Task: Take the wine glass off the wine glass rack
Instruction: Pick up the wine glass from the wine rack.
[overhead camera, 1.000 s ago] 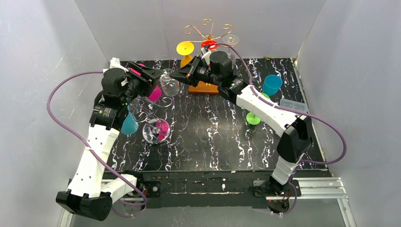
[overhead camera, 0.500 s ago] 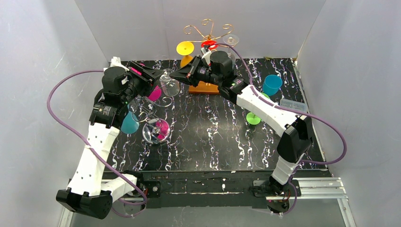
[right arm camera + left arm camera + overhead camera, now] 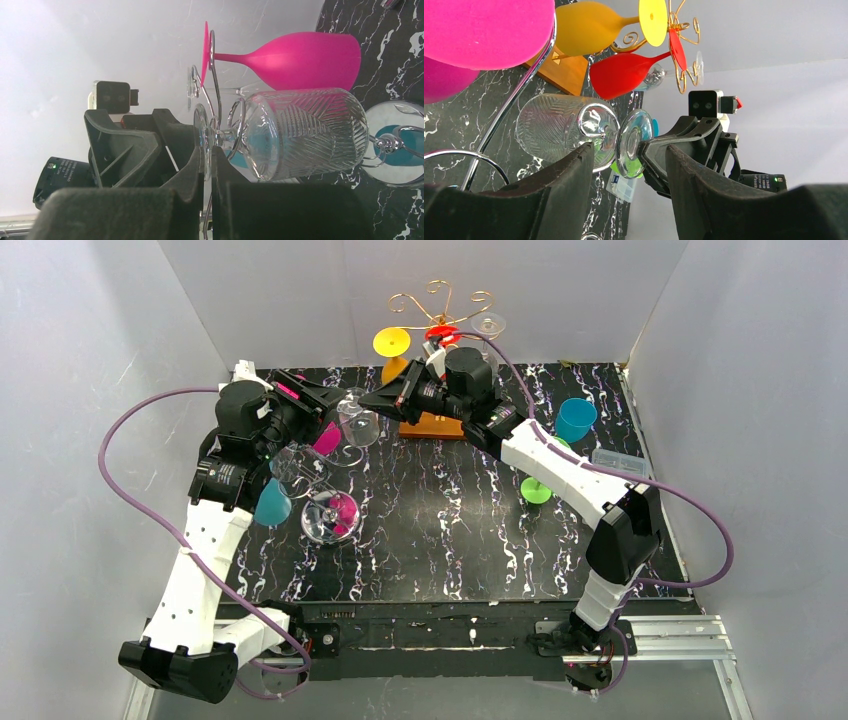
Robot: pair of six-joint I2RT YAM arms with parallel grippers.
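The clear patterned wine glass hangs upside down on the chrome wine glass rack, and a wire loop of the rack circles its stem. My right gripper is shut on the rim of the glass's round foot; the bowl points away from it. From the opposite side, my left gripper stands open, its fingers either side of the same foot and stem without touching them. The right gripper's tips show at the foot there. A pink glass hangs on the rack beside it.
A gold rack on a wooden base at the back holds a yellow glass and a red glass. On the right are a blue cup, a green glass and a clear box. A teal glass hangs near the left arm.
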